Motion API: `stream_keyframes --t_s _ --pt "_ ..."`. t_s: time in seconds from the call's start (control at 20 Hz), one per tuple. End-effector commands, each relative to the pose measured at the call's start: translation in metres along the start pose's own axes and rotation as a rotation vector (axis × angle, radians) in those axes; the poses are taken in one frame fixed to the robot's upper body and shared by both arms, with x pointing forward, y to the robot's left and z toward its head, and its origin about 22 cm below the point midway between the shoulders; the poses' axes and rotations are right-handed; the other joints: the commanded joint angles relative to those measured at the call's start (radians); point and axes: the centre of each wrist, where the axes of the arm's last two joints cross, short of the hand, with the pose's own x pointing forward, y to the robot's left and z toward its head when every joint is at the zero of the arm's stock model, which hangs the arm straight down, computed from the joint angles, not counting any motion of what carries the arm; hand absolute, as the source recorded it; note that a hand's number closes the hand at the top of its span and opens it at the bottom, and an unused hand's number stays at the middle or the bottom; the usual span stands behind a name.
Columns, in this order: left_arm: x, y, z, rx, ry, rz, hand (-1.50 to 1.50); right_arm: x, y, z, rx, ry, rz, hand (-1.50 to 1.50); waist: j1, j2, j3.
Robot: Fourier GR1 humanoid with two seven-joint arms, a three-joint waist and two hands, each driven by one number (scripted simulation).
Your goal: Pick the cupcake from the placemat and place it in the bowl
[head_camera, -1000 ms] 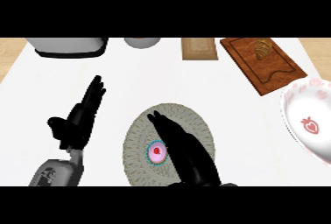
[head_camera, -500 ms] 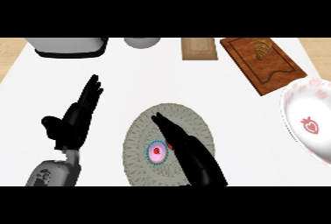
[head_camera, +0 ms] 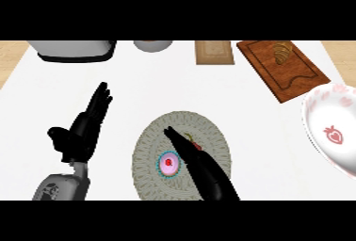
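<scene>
A small cupcake (head_camera: 167, 164) with pink icing, a red centre and a blue wrapper sits on the round grey woven placemat (head_camera: 154, 141) near the view's lower middle. My right hand (head_camera: 198, 162) lies over the placemat just right of the cupcake, fingers straight and pointing up-left, touching or almost touching it. A small red thing shows beside those fingers. The white bowl (head_camera: 330, 129) with a strawberry print stands at the right edge. At the left, my left hand (head_camera: 82, 129) rests open, fingers up.
A brown wooden board (head_camera: 281, 66) with a croissant lies at the back right. A small tan board (head_camera: 214, 52), a grey cup (head_camera: 153, 45) and a grey appliance (head_camera: 73, 50) line the back edge.
My right hand has drawn a little lower and closer to the cupcake. The left hand has shifted slightly down and left.
</scene>
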Motion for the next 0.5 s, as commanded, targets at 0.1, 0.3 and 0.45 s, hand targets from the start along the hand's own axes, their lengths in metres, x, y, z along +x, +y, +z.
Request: stream_keyframes --t_s 0.1,0.3,0.45 --pt "0.008 -0.017 0.001 -0.003 0.006 -0.017 0.00 -0.017 0.022 -0.010 0.006 0.016 -0.020 -1.50 0.001 0.000 0.000" --pt "-0.008 -0.011 -0.009 0.001 0.005 -0.004 0.00 -0.023 0.024 -0.002 -0.010 0.003 -0.039 -1.50 -0.002 0.000 0.000" --pt "0.007 0.009 -0.010 0.004 -0.008 -0.009 0.00 -0.044 0.024 -0.030 -0.019 0.012 -0.015 -1.50 0.003 0.001 0.000"
